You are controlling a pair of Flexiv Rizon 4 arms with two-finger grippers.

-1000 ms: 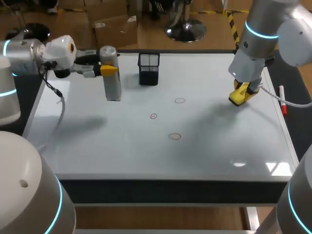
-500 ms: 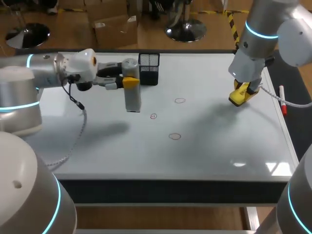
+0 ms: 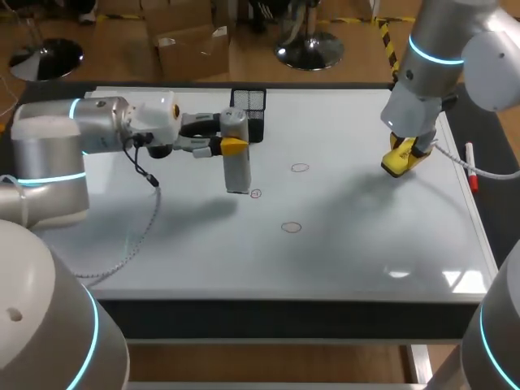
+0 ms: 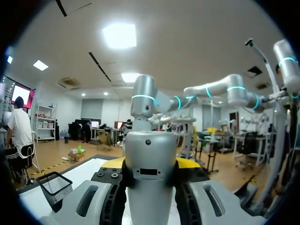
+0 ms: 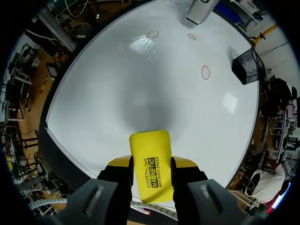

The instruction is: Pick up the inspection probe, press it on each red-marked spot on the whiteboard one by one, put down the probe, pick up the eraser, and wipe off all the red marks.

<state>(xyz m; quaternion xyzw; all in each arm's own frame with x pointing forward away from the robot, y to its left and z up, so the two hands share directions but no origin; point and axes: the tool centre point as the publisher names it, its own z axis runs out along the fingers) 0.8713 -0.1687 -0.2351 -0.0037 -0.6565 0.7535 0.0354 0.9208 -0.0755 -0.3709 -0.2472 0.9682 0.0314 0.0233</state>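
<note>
My left gripper [image 3: 230,146] is shut on the grey inspection probe [image 3: 236,166], which stands upright with its lower end just left of the middle red mark [image 3: 256,193]. Whether it touches the whiteboard [image 3: 162,236] I cannot tell. Two more red marks lie at the far side [image 3: 300,168] and the near side [image 3: 291,227]. In the left wrist view the probe [image 4: 151,178] fills the gap between the fingers of the left gripper [image 4: 151,164]. My right gripper [image 3: 404,158] hangs over the board's right part, shut on the yellow eraser [image 5: 150,161].
A black mesh basket [image 3: 248,112] stands at the board's far edge, close behind the probe. A red marker [image 3: 470,177] lies along the right edge. In the right wrist view the three marks [image 5: 205,71] lie ahead of the eraser.
My left arm has carried the probe to the right, from a little left of the basket to beside the middle red mark. The right arm and eraser have stayed still.
</note>
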